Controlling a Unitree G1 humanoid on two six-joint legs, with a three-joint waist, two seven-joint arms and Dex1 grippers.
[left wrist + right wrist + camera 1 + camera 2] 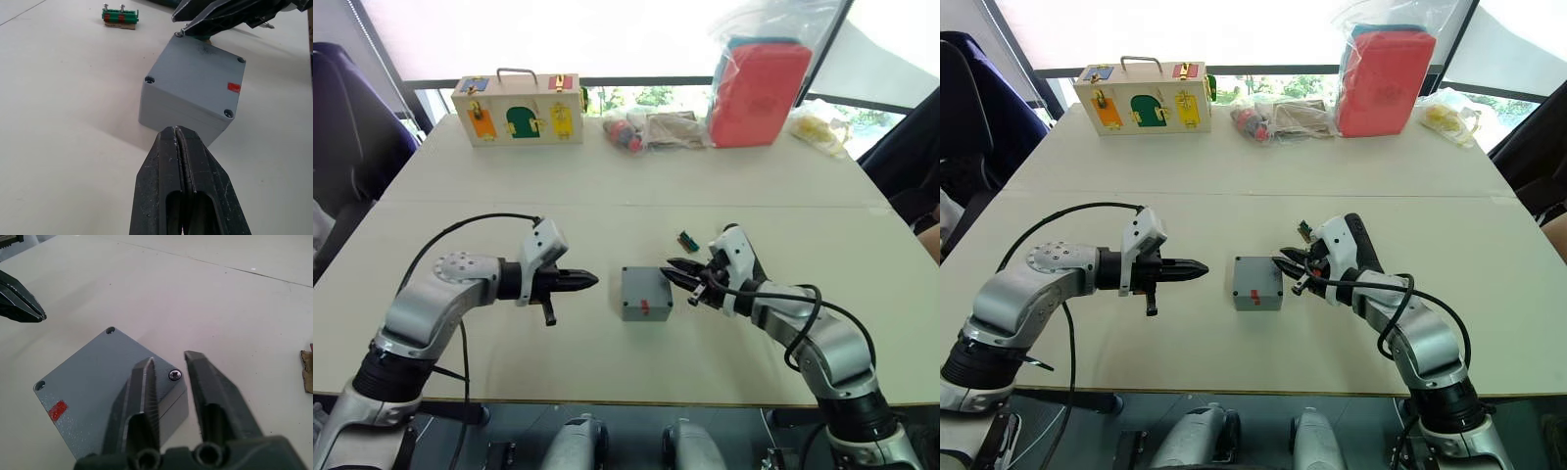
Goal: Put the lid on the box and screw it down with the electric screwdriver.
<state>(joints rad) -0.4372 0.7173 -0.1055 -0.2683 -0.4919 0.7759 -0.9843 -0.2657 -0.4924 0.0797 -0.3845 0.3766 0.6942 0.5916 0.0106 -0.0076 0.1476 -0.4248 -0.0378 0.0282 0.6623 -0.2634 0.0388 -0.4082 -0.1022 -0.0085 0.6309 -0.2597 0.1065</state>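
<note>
While between both tools, lidded box (646, 293) — left tool (590, 281) closed, right tool (677, 270) parted.

Lid (93, 382): grey plastic, matt, finely speckled; red sticker (58, 410) on it; 1 bright metal screw (174, 375) in a corner
Box (171, 115) walls: same grey plastic, smooth, matt
Table (607, 176): pale, smooth, matt
Left gripper (179, 134) fingers: black, scuffed, dull, pressed together
Right gripper (168, 364) fingers: black, ridged inner faces, standing apart
Bit holder (120, 17): green plastic, small metal screws on top
Latch box (519, 108): light wood, painted doors, metal handle
Bag (759, 59): clear glossy plastic over red case
</note>
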